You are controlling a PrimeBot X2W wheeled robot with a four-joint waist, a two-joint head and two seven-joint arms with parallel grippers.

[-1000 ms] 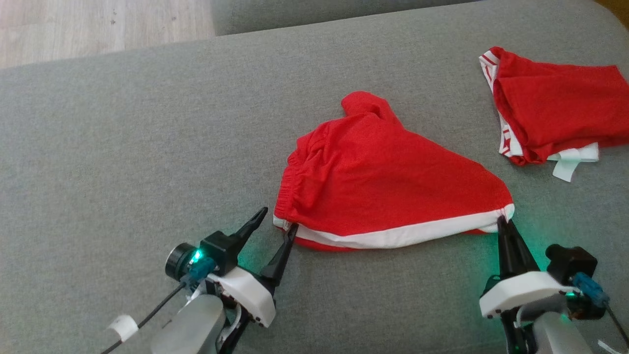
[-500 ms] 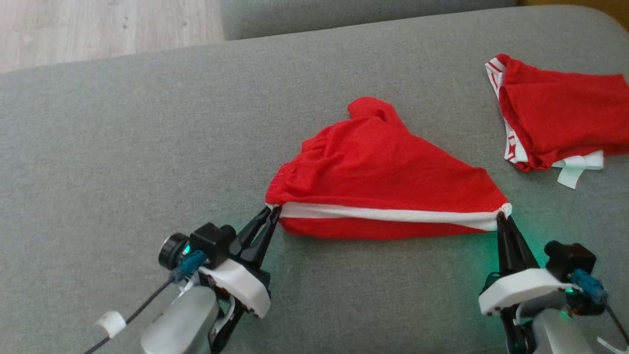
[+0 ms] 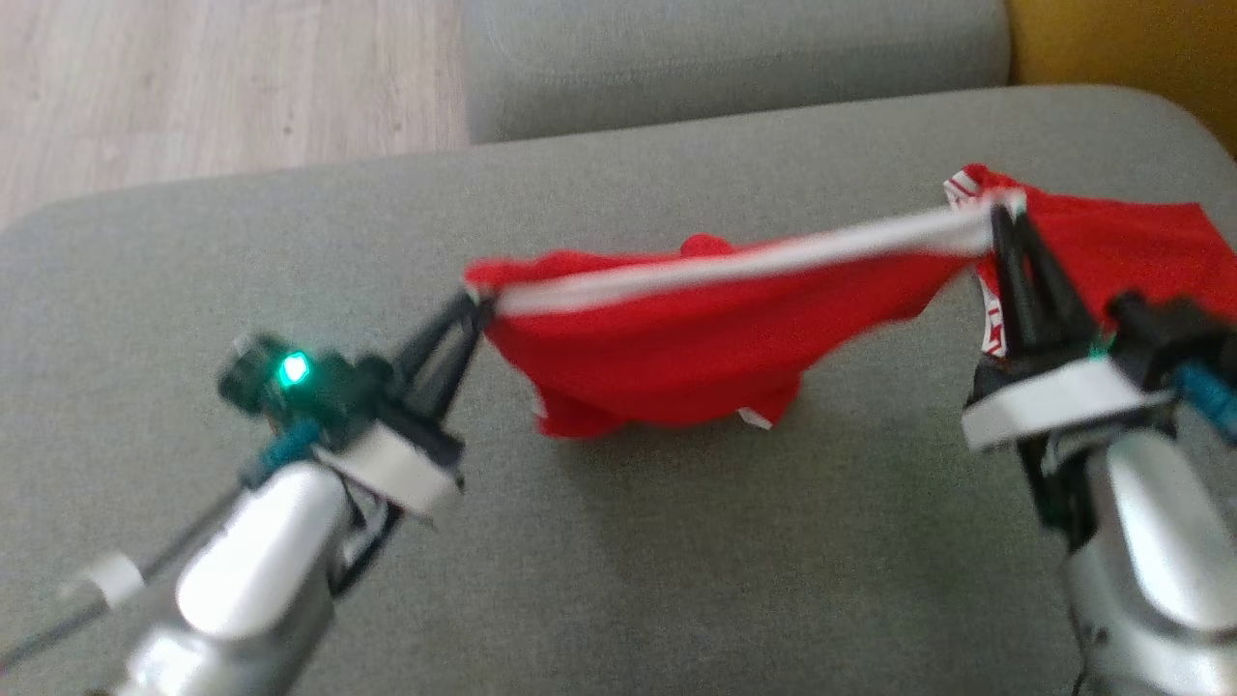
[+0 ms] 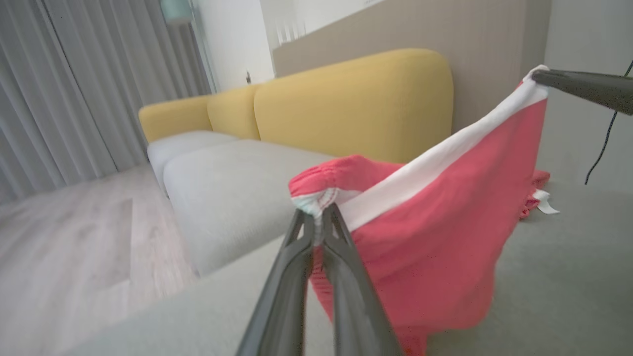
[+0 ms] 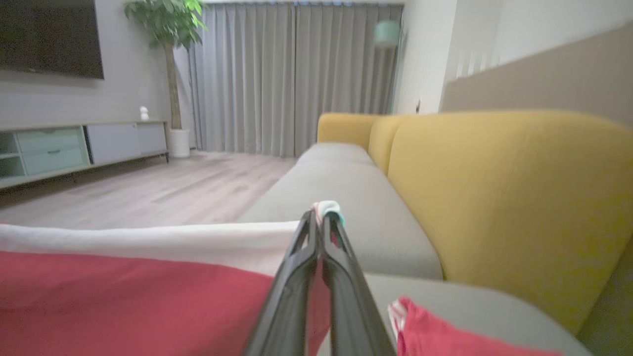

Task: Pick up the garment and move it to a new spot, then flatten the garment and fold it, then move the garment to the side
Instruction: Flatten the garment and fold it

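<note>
The garment (image 3: 696,338), red shorts with a white band, hangs in the air above the grey sofa cushion (image 3: 676,541), stretched between both grippers. My left gripper (image 3: 476,302) is shut on its left corner, seen close up in the left wrist view as the left gripper (image 4: 317,216) pinching the white hem of the garment (image 4: 435,232). My right gripper (image 3: 1005,208) is shut on the right corner; the right wrist view shows the right gripper (image 5: 321,213) clamped on the white band of the garment (image 5: 123,296). The lower folds sag toward the cushion.
A second red garment (image 3: 1121,242) lies on the cushion at the far right, behind my right gripper. The yellow sofa back (image 4: 356,99) rises beyond the seat. Wooden floor (image 3: 193,87) lies past the cushion's far left edge.
My left gripper shut on the garment's left corner. Both grippers then lifted the garment off the cushion, stretching its white band taut. The head camera has also shifted.
</note>
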